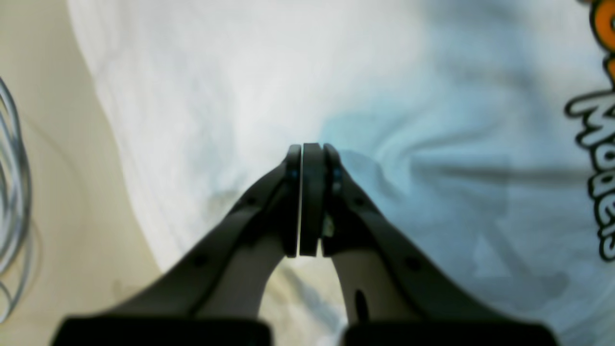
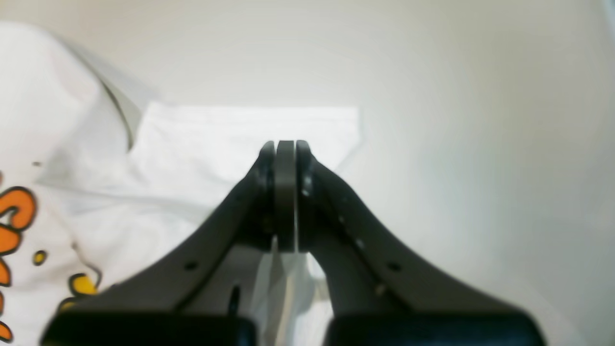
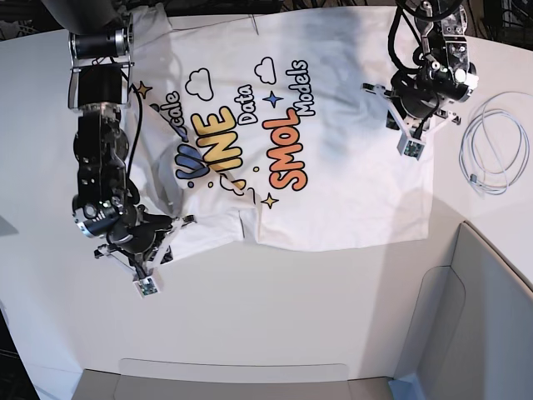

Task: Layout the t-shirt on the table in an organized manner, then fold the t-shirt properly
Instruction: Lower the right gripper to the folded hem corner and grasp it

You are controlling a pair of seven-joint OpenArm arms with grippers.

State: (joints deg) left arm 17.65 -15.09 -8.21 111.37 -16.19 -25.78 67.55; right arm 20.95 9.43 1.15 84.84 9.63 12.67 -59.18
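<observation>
The white t-shirt [image 3: 350,167] lies print-up on the white table [image 3: 275,308], its left side still bunched. My left gripper [image 3: 412,148] stands over the plain fabric near the shirt's right edge. In the left wrist view its jaws [image 1: 310,150] are pressed together on the t-shirt [image 1: 216,96], with creases running to the tips. My right gripper [image 3: 143,265] is at the crumpled sleeve on the other side. There its jaws [image 2: 285,144] are shut and a ridge of the t-shirt [image 2: 216,134] rises between the fingers.
A coiled white cable [image 3: 491,150] lies right of the shirt and shows at the edge of the left wrist view [image 1: 12,192]. A grey angular bin [image 3: 483,317] fills the front right corner. Bare table [image 2: 456,144] stretches beyond the sleeve.
</observation>
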